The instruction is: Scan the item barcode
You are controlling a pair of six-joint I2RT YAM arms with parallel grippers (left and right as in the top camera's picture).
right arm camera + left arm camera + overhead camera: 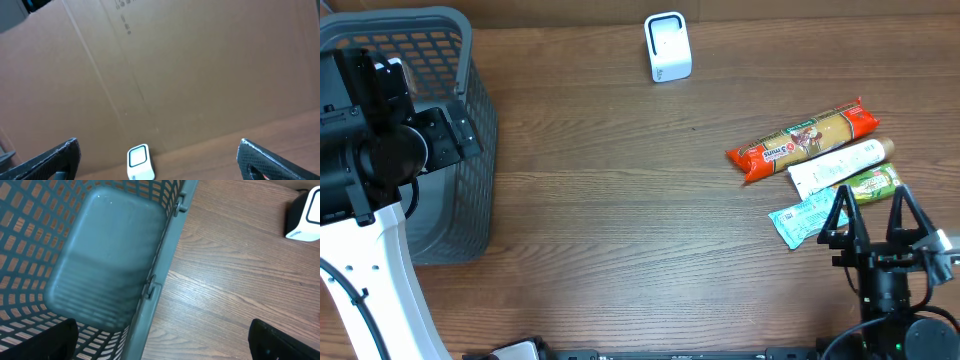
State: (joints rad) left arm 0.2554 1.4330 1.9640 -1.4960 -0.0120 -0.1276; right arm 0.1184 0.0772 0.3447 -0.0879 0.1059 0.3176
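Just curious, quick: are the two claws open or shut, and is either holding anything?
Left claw: open, holding nothing.
Right claw: open, holding nothing.

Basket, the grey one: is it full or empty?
Empty where visible: the left wrist view shows the basket with a bare floor, nothing on it.

Light is even and diffuse from above, medium bright. The only shadow is a soft one beside the grey plastic mesh basket on the brown wood-grain table. Left wrist view has a mild sheen on the basket floor and tabletop. The small white box-shaped scanner reads near clipped. The dark fingers in the left wrist view's bottom corners are underexposed and blurred. Right wrist view is slightly soft overall.
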